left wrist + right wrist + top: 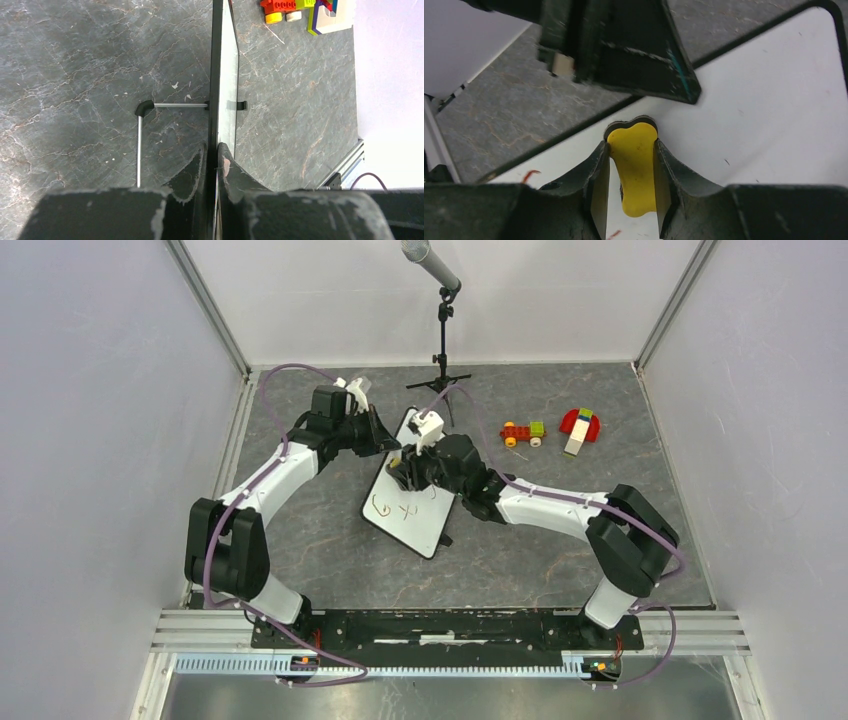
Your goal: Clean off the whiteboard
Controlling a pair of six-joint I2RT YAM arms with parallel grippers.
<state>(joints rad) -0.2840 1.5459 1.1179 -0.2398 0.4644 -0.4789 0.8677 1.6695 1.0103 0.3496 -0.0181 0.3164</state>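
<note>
The whiteboard (pixel 425 512) lies tilted at the table's middle, with red handwriting (pixel 381 506) on its near left part. My left gripper (pixel 392 444) is shut on the board's far left edge. The left wrist view shows the board edge-on (pixel 228 75), clamped in that gripper (pixel 212 150). My right gripper (pixel 402 468) is over the board's far part, shut on a yellow eraser (pixel 636 165) that rests against the white surface (pixel 774 100). A red stroke (pixel 530 175) shows beside the right gripper (pixel 630 144). The left gripper's black finger (pixel 634 55) sits just beyond the eraser.
A microphone stand (pixel 443 330) stands behind the board. A toy car (pixel 523 433) and a red and white block toy (pixel 580 427) lie at the right rear, and also show in the left wrist view (pixel 290 7). A metal support rod (pixel 139 145) sticks out from behind the board.
</note>
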